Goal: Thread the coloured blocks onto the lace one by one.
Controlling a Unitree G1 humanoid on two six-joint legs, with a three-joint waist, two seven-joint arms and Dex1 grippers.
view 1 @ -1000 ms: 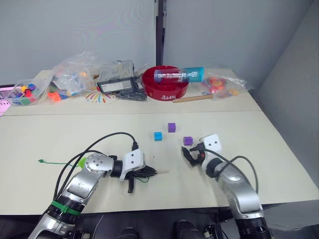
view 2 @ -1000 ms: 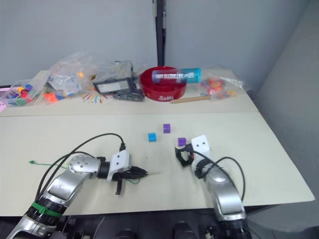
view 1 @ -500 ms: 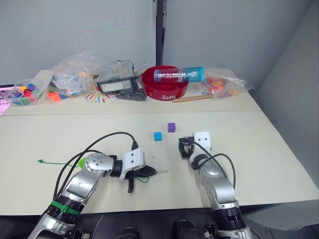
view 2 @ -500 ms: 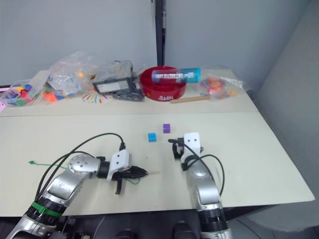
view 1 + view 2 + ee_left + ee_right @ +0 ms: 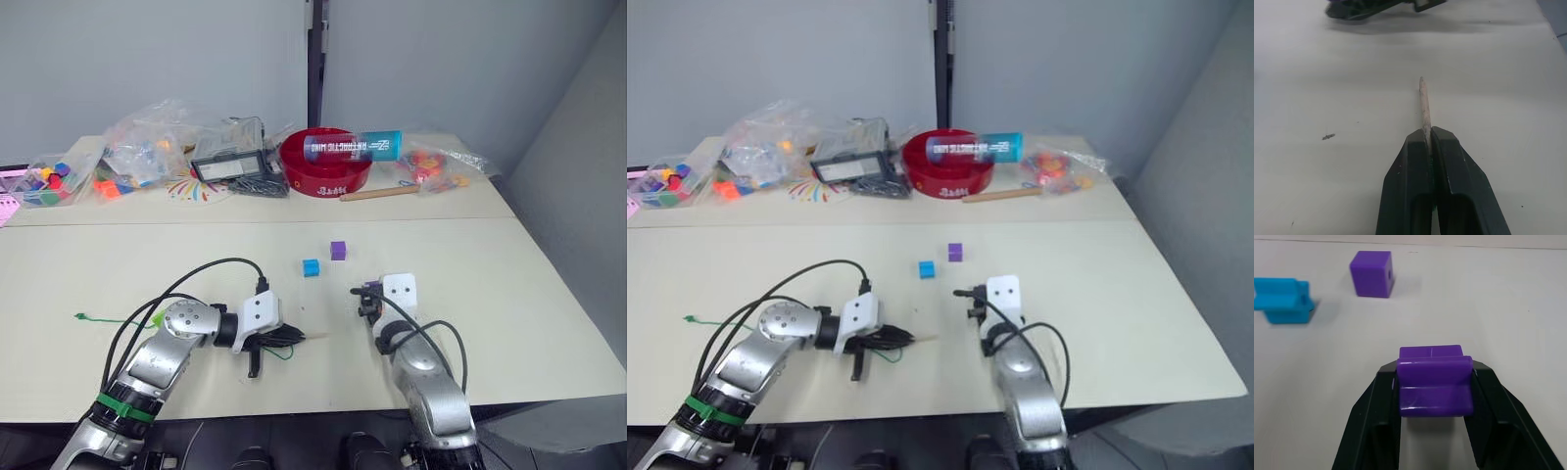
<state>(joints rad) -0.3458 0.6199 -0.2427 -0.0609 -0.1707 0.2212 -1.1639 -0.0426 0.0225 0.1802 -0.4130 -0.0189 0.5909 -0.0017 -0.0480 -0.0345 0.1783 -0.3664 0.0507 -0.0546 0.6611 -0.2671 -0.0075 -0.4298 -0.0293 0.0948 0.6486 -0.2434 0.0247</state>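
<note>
My right gripper (image 5: 1434,375) is shut on a purple block (image 5: 1434,381), its fingers pressing the block's two sides, at the table's middle right (image 5: 365,292). A second purple block (image 5: 338,251) and a sky blue block (image 5: 311,267) lie on the table just beyond it, also seen as the purple block (image 5: 1371,267) and the blue block (image 5: 1283,299) in the right wrist view. My left gripper (image 5: 1430,134) is shut on the lace's stiff pale tip (image 5: 1423,103), which points toward the right gripper. The thin green lace (image 5: 103,319) trails left across the table.
Along the back stand a red bowl (image 5: 325,168) with a blue-capped tube (image 5: 351,147) across it, clear bags of bright pieces (image 5: 147,147), a black case (image 5: 230,160) and a wooden stick (image 5: 377,194). A tray of coloured pieces (image 5: 39,186) sits at the far left.
The right gripper closed on the purple block that lay in front of it and shifted a little left with it. The left gripper and lace tip stayed put.
</note>
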